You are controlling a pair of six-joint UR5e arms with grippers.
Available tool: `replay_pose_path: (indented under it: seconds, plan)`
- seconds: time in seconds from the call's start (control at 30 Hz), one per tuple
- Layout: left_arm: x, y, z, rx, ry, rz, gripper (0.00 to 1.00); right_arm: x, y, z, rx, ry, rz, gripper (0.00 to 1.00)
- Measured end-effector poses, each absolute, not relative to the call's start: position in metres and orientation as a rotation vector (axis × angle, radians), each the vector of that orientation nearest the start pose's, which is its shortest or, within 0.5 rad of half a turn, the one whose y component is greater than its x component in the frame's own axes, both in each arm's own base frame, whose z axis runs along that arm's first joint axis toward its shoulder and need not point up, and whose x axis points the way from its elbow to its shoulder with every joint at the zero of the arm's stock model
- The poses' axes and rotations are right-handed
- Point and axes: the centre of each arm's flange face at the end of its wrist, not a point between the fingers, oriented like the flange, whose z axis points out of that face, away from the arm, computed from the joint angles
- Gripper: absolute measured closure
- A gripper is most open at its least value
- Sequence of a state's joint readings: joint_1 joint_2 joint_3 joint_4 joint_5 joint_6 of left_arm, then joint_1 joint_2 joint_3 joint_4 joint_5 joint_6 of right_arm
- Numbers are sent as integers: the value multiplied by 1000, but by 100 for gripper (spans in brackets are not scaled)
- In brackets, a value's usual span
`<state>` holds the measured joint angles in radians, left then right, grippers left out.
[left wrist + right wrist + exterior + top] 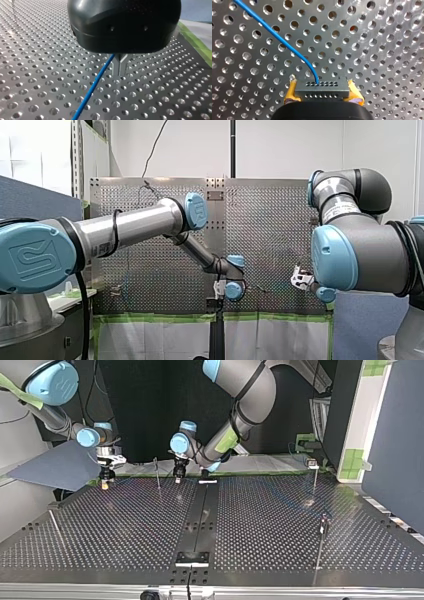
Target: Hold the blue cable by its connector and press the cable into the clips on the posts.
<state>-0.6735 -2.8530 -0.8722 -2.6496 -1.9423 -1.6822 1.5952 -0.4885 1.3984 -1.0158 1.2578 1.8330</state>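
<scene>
top view, left: my right gripper (105, 483) low at the perforated table's (280, 525) far edge, yellow pads clamped on the grey connector (322, 89), blue cable (274, 35) leaving it | thin post (157, 474) | my left gripper (177, 478), metal fingers (116, 67) pressed together, cable just beside them | far-right post (315, 477)

The blue cable (92, 87) runs just past my left gripper's (120, 73) closed metal fingers (115, 67) across the perforated table (162, 100).

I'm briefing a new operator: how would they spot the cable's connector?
Find my right gripper at the perforated table. Between its yellow pads sits the connector, a grey block. Only it has rows of tiny holes and the blue cable leaving it.
</scene>
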Motion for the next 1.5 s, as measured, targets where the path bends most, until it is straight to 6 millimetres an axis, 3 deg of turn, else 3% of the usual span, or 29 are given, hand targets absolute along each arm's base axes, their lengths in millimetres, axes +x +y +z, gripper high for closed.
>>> replay_pose_path:
  seconds: [0.1, 0.17, 0.2, 0.23, 0.27, 0.3, 0.33, 0.37, 0.4, 0.43, 0.77, 1.1, 1.33, 1.5]
  plan:
    - [578, -585, -42, 190, 1661, -285, 95, 181, -717, -37, 1293, -1159, 1676, 100]
    - [577, -585, -42, 193, 1664, -283, 76, 181, -717, -37, 1295, -1161, 1674, 100]
    - [577, -585, -43, 197, 1665, -280, 76, 180, -717, -37, 1296, -1162, 1673, 100]
    - [576, -586, -42, 201, 1664, -278, 67, 180, -717, -37, 1296, -1163, 1672, 100]
    - [576, -586, -42, 208, 1663, -276, 50, 180, -717, -37, 1297, -1164, 1672, 100]
    - [575, -587, -41, 219, 1662, -274, 50, 180, -717, -37, 1297, -1164, 1671, 100]
    - [575, -588, -42, 229, 1662, -273, 28, 181, -716, -38, 1298, -1165, 1671, 100]
    - [574, -589, -42, 240, 1661, -273, 13, 181, -716, -38, 1299, -1165, 1670, 100]
    - [573, -590, -42, 256, 1660, -273, 13, 181, -716, -38, 1300, -1165, 1670, 100]
    - [573, -591, -42, 268, 1659, -273, 0, 181, -716, -38, 1301, -1166, 1670, 100]
    - [554, -603, -47, 423, 1688, -280, 0, 183, -715, -38, 1304, -1168, 1665, 100]
    - [520, -612, -63, 574, 1756, -267, 0, 185, -713, -40, 1314, -1179, 1658, 100]
    - [499, -617, -69, 619, 1814, -296, 0, 187, -712, -40, 1319, -1180, 1657, 100]
    - [495, -617, -67, 588, 1821, -310, 0, 188, -712, -41, 1320, -1179, 1658, 100]
